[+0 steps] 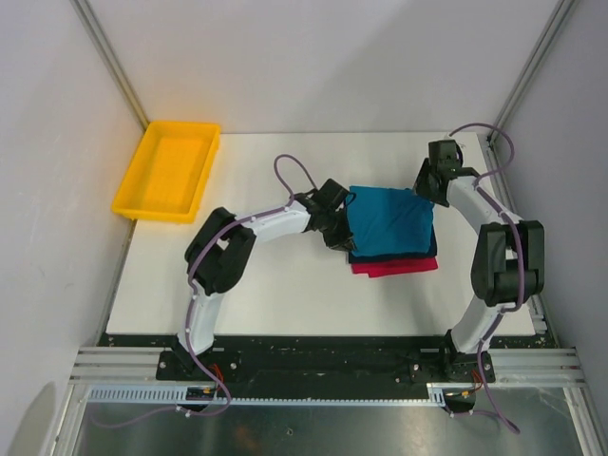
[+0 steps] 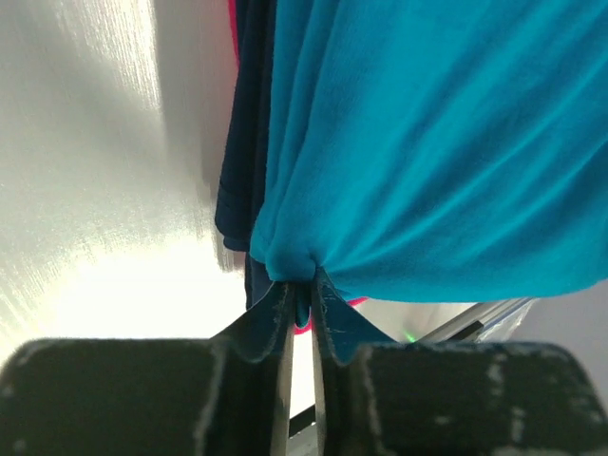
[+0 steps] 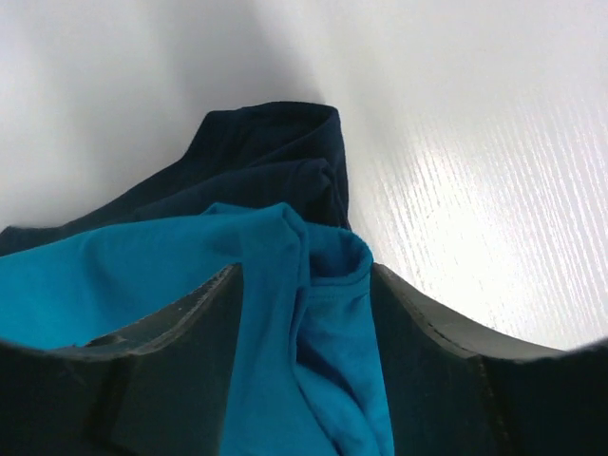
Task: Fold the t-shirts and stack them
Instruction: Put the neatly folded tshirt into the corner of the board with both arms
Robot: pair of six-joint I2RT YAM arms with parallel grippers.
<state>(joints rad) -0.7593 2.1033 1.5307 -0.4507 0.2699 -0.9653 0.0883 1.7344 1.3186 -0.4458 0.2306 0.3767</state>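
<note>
Three folded t-shirts lie stacked right of the table's middle: the teal t-shirt [image 1: 389, 220] on top, the navy t-shirt [image 1: 395, 256] under it and the red-pink t-shirt [image 1: 394, 269] at the bottom. My left gripper [image 1: 342, 230] is at the stack's left edge. In the left wrist view it [image 2: 301, 294] is shut on a pinch of the teal t-shirt [image 2: 427, 142], beside the navy t-shirt [image 2: 245, 142]. My right gripper [image 1: 429, 190] is at the far right corner. There it [image 3: 304, 285] stands open with a teal fold [image 3: 328, 285] lying loose between its fingers, the navy t-shirt [image 3: 256, 152] beyond.
A yellow plastic tray [image 1: 169, 171] sits at the table's far left corner with nothing in it. The white table [image 1: 285, 294] ends at a black rail near the arm bases. Grey walls stand close on both sides.
</note>
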